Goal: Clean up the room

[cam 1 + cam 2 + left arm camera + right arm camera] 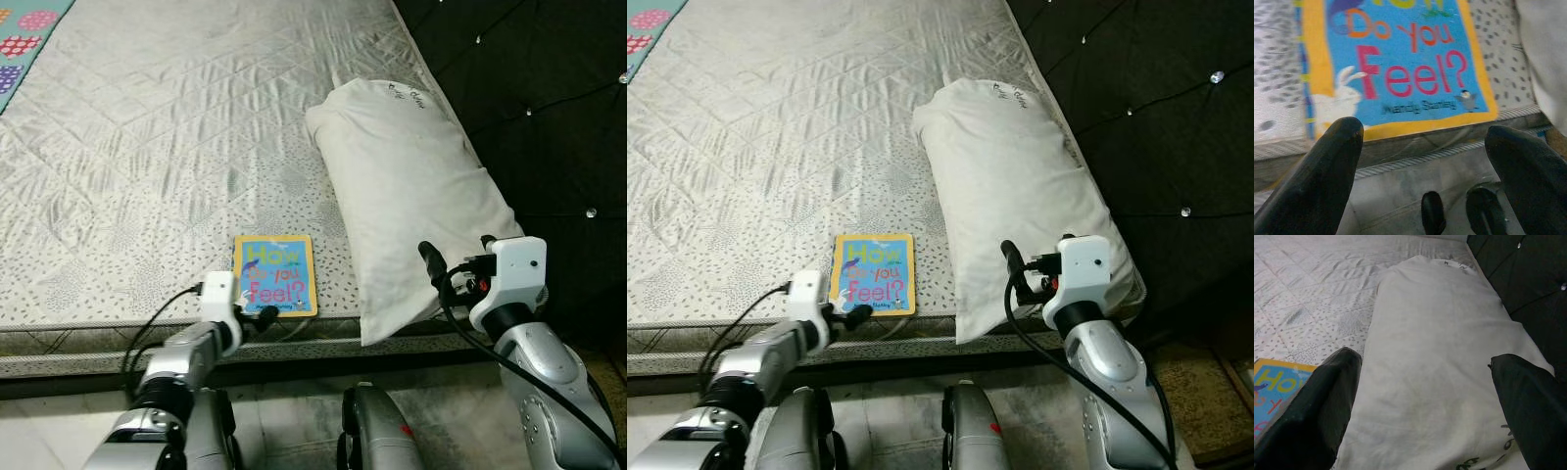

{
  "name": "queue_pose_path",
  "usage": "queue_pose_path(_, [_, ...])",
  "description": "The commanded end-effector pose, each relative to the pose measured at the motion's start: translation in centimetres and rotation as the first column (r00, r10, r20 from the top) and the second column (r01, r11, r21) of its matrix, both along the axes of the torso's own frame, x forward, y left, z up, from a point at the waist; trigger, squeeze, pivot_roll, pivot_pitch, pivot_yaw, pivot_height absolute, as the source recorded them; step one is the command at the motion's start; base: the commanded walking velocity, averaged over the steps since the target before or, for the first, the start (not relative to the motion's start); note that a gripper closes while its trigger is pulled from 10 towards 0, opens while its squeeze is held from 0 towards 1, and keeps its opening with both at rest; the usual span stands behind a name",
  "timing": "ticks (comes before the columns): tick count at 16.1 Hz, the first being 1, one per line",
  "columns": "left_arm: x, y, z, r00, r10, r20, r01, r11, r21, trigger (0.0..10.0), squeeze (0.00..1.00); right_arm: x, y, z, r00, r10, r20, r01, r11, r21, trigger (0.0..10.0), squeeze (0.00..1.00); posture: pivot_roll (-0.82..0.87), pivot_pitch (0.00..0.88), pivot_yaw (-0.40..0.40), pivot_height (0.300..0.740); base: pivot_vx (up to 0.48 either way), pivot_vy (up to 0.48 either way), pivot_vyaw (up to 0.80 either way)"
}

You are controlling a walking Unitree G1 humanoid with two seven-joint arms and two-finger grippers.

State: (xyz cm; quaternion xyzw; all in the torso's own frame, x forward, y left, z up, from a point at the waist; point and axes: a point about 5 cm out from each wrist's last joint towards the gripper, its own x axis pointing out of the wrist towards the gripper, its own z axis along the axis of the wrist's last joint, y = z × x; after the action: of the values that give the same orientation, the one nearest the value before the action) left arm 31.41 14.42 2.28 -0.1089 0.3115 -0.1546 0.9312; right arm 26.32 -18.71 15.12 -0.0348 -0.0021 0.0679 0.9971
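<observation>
Blue and yellow book, titled "How Do You Feel?" in coloured letters, lies flat at the near edge of a bed with a quilted, silvery, speckled mattress. Left end effector hovers just off that edge by the book's near side, fingers spread. Just beside the book lies a long white pillow, overhanging the edge, against a black tufted headboard. Right end effector hovers over the pillow's near end, spread. Much open mattress lies beyond.
</observation>
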Motion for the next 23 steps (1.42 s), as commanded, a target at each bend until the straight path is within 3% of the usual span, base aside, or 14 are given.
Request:
queue_pose_path(1, [-0.3, -0.6, -0.5, 0.999, -0.029, -0.017, 0.029, 1.0, 0.007, 10.0, 1.0, -0.3, -0.3, 0.3, 1.0, -0.007, 0.006, 0.007, 1.0, -0.011, 10.0, 0.0, -0.31, 0.17, -0.039, 0.629, 0.0, 0.0, 0.0])
queue_pose_path(9, [-1.0, -1.1, -2.0, 0.996, 0.028, -0.086, -0.029, 1.0, -0.011, 10.0, 1.0, -0.3, -0.2, 0.4, 1.0, -0.001, 0.002, 0.001, 1.0, -0.017, 10.0, 0.0, -0.33, 0.178, -0.044, 0.629, 0.0, 0.0, 0.0])
queue_pose_path(14, [-0.7, 0.2, -1.9, 0.991, 0.101, -0.088, -0.101, 0.995, 0.004, 10.0, 1.0, -0.8, -0.8, 0.4, 1.0, -0.014, -0.002, 0.013, 0.999, -0.029, 10.0, 0.0, -0.35, 0.179, -0.042, 0.629, 0.0, 0.0, 0.0])
queue_pose_path(16, [-0.7, 0.4, -2.0, 0.99, 0.102, -0.096, -0.101, 0.995, 0.011, 10.0, 0.82, -0.7, -0.7, 0.5, 1.0, -0.012, 0.0, 0.012, 0.999, -0.031, 10.0, 0.0, -0.35, 0.179, -0.044, 0.629, 0.0, 0.0, 0.0])
queue_pose_path(18, [-0.8, 0.4, -2.1, 0.989, 0.109, -0.102, -0.109, 0.994, 0.013, 10.0, 0.76, -0.7, -0.8, 0.6, 1.0, -0.009, 0.0, 0.009, 0.999, -0.034, 10.0, 0.0, -0.35, 0.177, -0.047, 0.629, 0.0, 0.0, 0.0])
queue_pose_path(20, [-0.9, 0.3, -2.3, 0.988, 0.11, -0.109, -0.109, 0.994, 0.019, 10.0, 0.77, -0.8, -0.8, 0.7, 1.0, -0.009, 0.0, 0.009, 0.999, -0.036, 10.0, 0.0, -0.36, 0.181, -0.048, 0.629, 0.0, 0.0, 0.0])
queue_pose_path(22, [-0.9, 0.4, -2.3, 0.987, 0.118, -0.109, -0.116, 0.993, 0.021, 10.0, 0.96, -0.9, -0.9, 0.7, 1.0, -0.011, -0.002, 0.011, 0.999, -0.038, 10.0, 0.0, -0.37, 0.19, -0.049, 0.629, 0.0, 0.0, 0.0])
queue_pose_path(23, [-0.9, 0.5, -2.2, 0.987, 0.123, -0.108, -0.12, 0.992, 0.028, 10.0, 0.97, -1.0, -1.0, 0.7, 1.0, -0.012, -0.004, 0.012, 0.999, -0.039, 10.0, 0.0, -0.37, 0.193, -0.05, 0.629, 0.0, 0.0, 0.0])
